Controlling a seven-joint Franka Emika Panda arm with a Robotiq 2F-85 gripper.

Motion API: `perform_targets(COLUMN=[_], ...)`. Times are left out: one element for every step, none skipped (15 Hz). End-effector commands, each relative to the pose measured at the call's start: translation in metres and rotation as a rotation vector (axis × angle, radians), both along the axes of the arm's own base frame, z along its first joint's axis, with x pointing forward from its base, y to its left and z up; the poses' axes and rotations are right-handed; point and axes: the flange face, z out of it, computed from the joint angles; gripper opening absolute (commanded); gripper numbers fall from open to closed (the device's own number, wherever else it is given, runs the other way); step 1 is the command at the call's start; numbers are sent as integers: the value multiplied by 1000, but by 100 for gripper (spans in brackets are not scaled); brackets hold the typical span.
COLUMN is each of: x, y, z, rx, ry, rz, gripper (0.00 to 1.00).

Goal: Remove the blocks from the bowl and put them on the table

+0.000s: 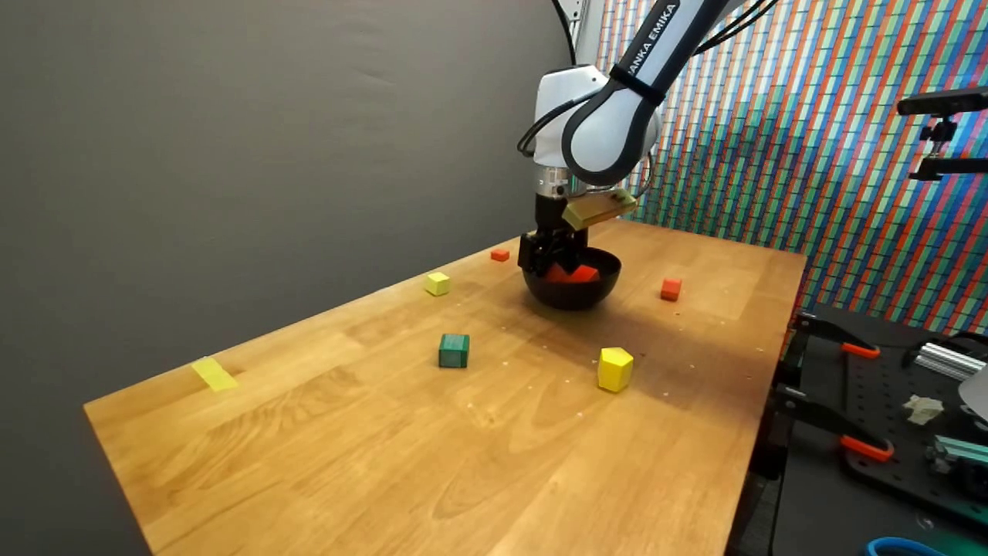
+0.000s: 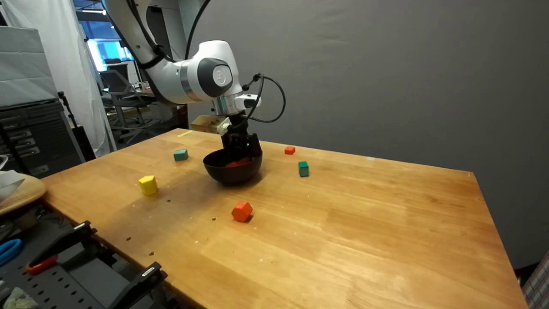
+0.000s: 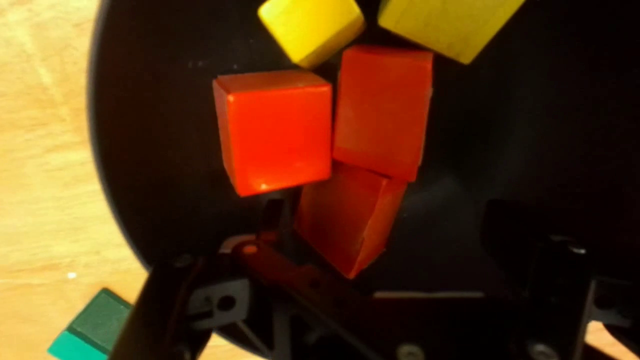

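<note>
My gripper (image 3: pixel 385 222) reaches down into the black bowl (image 1: pixel 571 296), its fingers spread wide and not closed on anything. In the wrist view a dark red block (image 3: pixel 345 215) lies between the jaws, nearer the left finger. Beyond it in the bowl are a bright red block (image 3: pixel 282 135), another red block (image 3: pixel 385 110) and two yellow blocks, one yellow block (image 3: pixel 312 30) cut by the top edge. On the table (image 1: pixel 370 455) stand a green block (image 1: pixel 454 350), a yellow block (image 1: pixel 615 369) and a red block (image 2: pixel 242 211). In both exterior views the fingertips are partly hidden by the bowl.
More blocks surround the bowl: a pale yellow block (image 1: pixel 437 283), a small red block (image 2: pixel 290 150) and a green block (image 2: pixel 303 168). A yellow tape strip (image 1: pixel 214 374) marks the tabletop. Black clamps (image 1: pixel 834 425) sit along one table edge; a grey wall (image 2: pixel 386 86) borders another.
</note>
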Motion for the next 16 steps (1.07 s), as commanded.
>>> perform_targets(x=[0, -2, -4, -6, -7, -7, -7, -7, -7, -8, -8, -8, -8, -8, -9, -10], y=[-4, -6, -9, -11, -12, -13, -13, -11, -10, -9, -9, -8, -7, -6, -5, -3], z=[-2, -1, -1, 0, 0, 0, 0, 0, 0, 1, 2, 5, 7, 9, 12, 17], rx=[46, 49, 50, 51, 51, 54, 58, 49, 39, 33, 28, 25, 20, 21, 21, 29], ry=[21, 25, 27, 30, 28, 27, 25, 17, 11, 8, 3, -5, -11, -14, -17, -19], rz=[-19, -32, -44, -58, -66, -77, -83, -77, -74, -69, -68, -65, -62, -57, -53, -42], gripper=[100, 100, 100, 100, 100, 100, 100, 75, 74, 66, 58, 50, 42, 35, 26, 24])
